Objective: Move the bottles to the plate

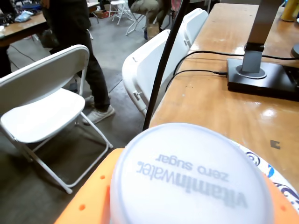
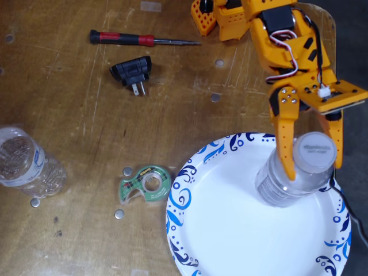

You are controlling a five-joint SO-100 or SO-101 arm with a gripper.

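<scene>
A clear bottle point(image 2: 282, 187) with a white cap point(image 2: 314, 152) stands on the right half of the blue-patterned white plate point(image 2: 190, 190). My orange gripper point(image 2: 313, 167) reaches in level from the side, and its fingers point(image 2: 285, 144) press both sides of the bottle just under the cap. In the wrist view the cap point(image 1: 191, 177), printed "vitaminwater zero sugar", fills the bottom, with orange fingers point(image 1: 88, 196) on either side and the plate rim point(image 1: 261, 163) behind. A second clear bottle point(image 2: 26, 164) sits on the table at the far left of the fixed view, well apart from the plate.
A red-handled screwdriver point(image 2: 138, 39), a black plug adapter point(image 2: 132, 72) and a green tape dispenser point(image 2: 144, 185) lie on the wooden table, which has several metal rivets set in it. The wrist view shows a black stand base point(image 1: 261, 74) with cables, the table edge and white folding chairs point(image 1: 46, 107).
</scene>
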